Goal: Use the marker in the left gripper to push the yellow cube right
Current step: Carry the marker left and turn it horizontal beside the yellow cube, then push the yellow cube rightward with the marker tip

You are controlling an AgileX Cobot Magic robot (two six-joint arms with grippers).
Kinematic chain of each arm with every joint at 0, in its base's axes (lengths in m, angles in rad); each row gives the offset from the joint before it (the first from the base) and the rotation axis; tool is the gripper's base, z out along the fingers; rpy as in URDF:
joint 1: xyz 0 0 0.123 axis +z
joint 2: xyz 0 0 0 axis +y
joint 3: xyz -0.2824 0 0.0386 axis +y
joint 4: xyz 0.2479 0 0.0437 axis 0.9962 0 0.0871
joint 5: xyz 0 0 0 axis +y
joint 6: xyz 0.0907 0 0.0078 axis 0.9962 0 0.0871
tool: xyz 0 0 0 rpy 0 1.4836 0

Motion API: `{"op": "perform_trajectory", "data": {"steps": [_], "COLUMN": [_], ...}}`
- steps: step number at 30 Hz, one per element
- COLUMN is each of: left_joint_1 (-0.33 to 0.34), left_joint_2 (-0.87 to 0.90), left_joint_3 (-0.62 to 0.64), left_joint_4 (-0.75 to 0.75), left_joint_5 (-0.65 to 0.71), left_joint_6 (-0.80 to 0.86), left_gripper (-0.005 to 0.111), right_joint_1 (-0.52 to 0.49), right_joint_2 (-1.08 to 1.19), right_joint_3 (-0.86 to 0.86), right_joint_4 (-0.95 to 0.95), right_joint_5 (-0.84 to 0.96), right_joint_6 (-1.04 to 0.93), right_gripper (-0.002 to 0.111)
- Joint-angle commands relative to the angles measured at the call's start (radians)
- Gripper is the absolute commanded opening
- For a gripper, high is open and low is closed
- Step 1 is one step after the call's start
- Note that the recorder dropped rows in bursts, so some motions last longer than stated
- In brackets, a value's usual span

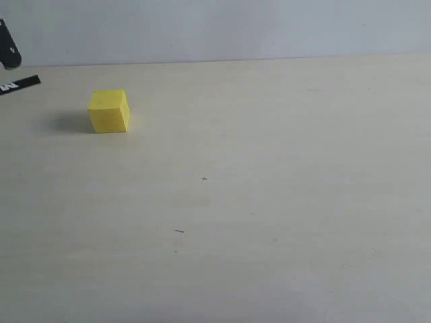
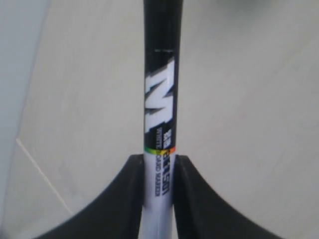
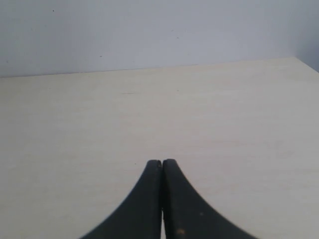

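Note:
The yellow cube (image 1: 108,111) rests on the pale table at the far left of the exterior view. Just left of it and a little farther back, the black end of the marker (image 1: 20,84) pokes in from the frame's left edge, apart from the cube. In the left wrist view my left gripper (image 2: 159,158) is shut on the marker (image 2: 160,99), its white barrel pinched between both fingers and its black printed part jutting out ahead. The cube is out of that view. My right gripper (image 3: 162,162) is shut with nothing in it, above bare table.
A pale wall rises behind the table's far edge (image 1: 269,59). A dark piece of the left arm (image 1: 8,50) shows at the upper left corner of the exterior view. The tabletop (image 1: 269,202) stretches right of the cube.

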Motion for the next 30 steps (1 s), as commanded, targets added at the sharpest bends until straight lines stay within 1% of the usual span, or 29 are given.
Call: {"op": "perform_trajectory", "data": {"steps": [1,2,4,7,11,13,14,17,18,20,22,25,30], "left_joint_1": [0.000,0.000,0.000,0.000,0.007,0.023,0.039,0.081,0.102,0.124,0.129,0.089,-0.042], "left_joint_2": [0.084,0.109,0.151,0.213,0.271,0.307,0.326,0.358,0.371,0.383,0.393,0.394,0.394], "left_joint_3": [-0.110,-0.148,-0.215,-0.301,-0.353,-0.372,-0.381,-0.389,-0.389,-0.389,-0.389,-0.389,-0.389], "left_joint_4": [-0.268,-0.338,-0.422,-0.433,-0.397,-0.370,-0.370,-0.372,-0.374,-0.411,-0.411,-0.455,-0.466], "left_joint_5": [0.109,0.148,0.198,0.214,0.155,0.105,0.092,0.065,0.032,0.011,0.011,0.016,0.066], "left_joint_6": [0.402,0.478,0.535,0.543,0.616,0.659,0.700,0.715,0.728,0.723,0.745,0.746,0.758], "left_gripper": [0.000,0.000,0.000,0.000,0.000,0.000,0.000,0.000,0.000,0.000,0.000,0.000,0.000], "right_joint_1": [-0.004,-0.004,-0.004,-0.004,-0.004,-0.004,-0.004,-0.004,-0.004,-0.004,-0.004,-0.004,-0.004], "right_joint_2": [-0.005,-0.005,-0.005,-0.005,-0.005,-0.005,-0.005,-0.005,-0.005,-0.005,-0.005,-0.005,-0.005], "right_joint_3": [0.004,0.004,0.004,0.004,0.004,0.004,0.004,0.004,0.004,0.004,0.004,0.004,0.004], "right_joint_4": [-0.001,-0.001,-0.001,-0.001,-0.001,-0.001,-0.001,-0.001,-0.001,-0.001,-0.001,-0.001,-0.001], "right_joint_5": [-0.004,-0.004,-0.004,-0.004,-0.004,-0.004,-0.004,-0.004,-0.004,-0.004,-0.004,-0.004,-0.004], "right_joint_6": [-0.004,-0.004,-0.004,-0.004,-0.004,-0.004,-0.004,-0.004,-0.004,-0.004,-0.004,-0.004,-0.004], "right_gripper": [0.000,0.000,0.000,0.000,0.000,0.000,0.000,0.000,0.000,0.000,0.000,0.000,0.000]}}
